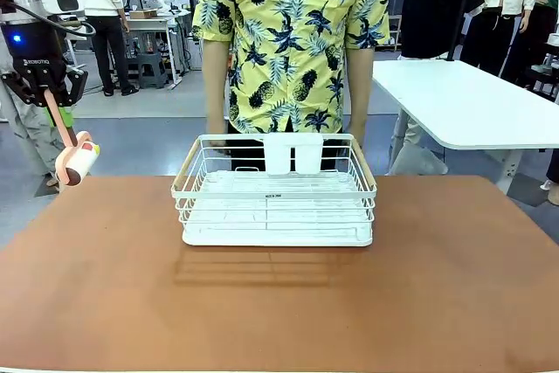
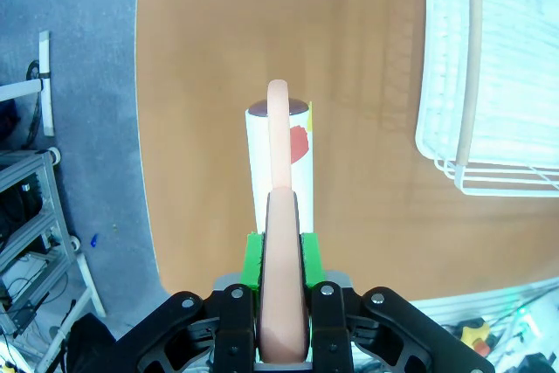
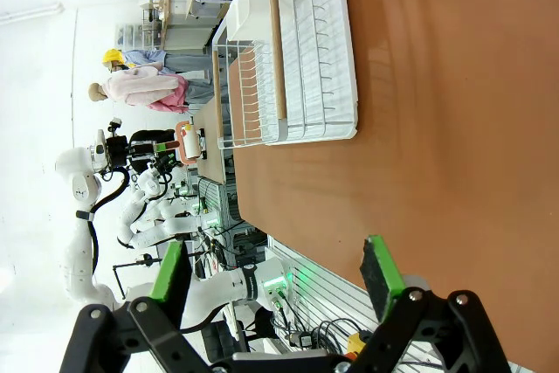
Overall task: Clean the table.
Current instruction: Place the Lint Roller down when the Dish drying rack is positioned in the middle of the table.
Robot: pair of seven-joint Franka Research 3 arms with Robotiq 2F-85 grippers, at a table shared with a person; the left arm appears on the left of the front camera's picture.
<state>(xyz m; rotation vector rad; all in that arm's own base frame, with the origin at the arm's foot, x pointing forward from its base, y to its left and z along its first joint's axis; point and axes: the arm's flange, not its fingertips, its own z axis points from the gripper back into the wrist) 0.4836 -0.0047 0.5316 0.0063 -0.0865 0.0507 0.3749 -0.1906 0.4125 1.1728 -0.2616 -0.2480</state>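
One lint roller [image 1: 77, 162] clamped in left hand [image 1: 54, 102] — above table [image 1: 279, 303] edge.

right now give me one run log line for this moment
left claw: shut on lint roller, held above table left edge | right claw: open, empty | dish rack: table centre

Table [image 1: 454, 286] corners cropped (near edge)
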